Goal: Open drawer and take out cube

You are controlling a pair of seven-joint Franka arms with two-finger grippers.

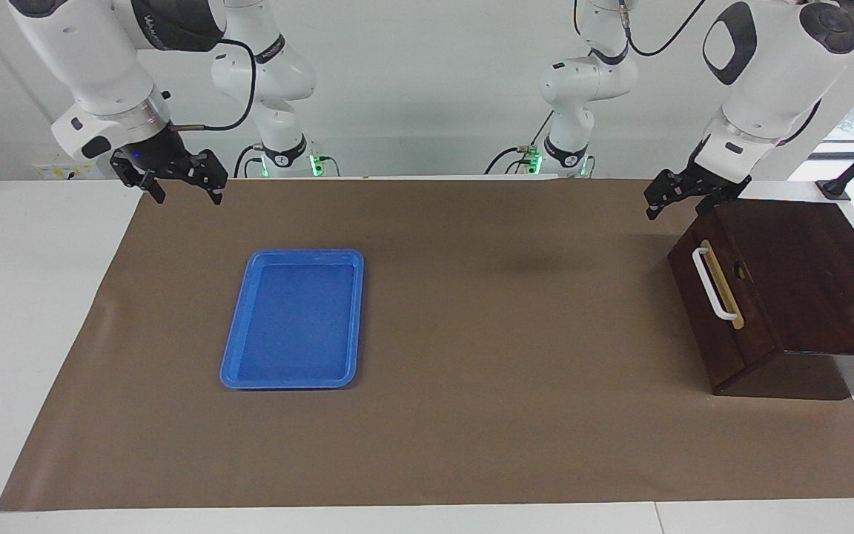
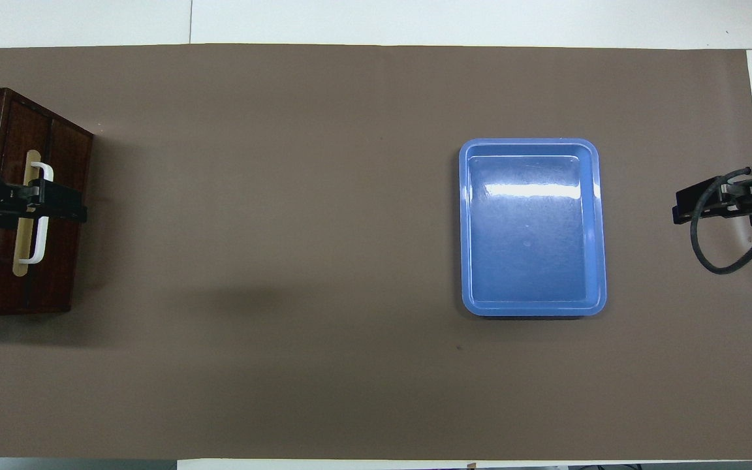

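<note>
The left gripper hangs with its fingers spread and nothing between them, raised above the middle of the drawer front. Below it, the drawer front is flush and closed, its white handle untouched. The cube is not visible; presumably it sits inside. The likely failure is a poor approach: the handle is slim and the box stands angled, so fingers descending off-line could strike the front or slip off the bar, and a pull could drag the whole box. The right gripper waits, also spread and empty, well clear of the blue tray.
</note>
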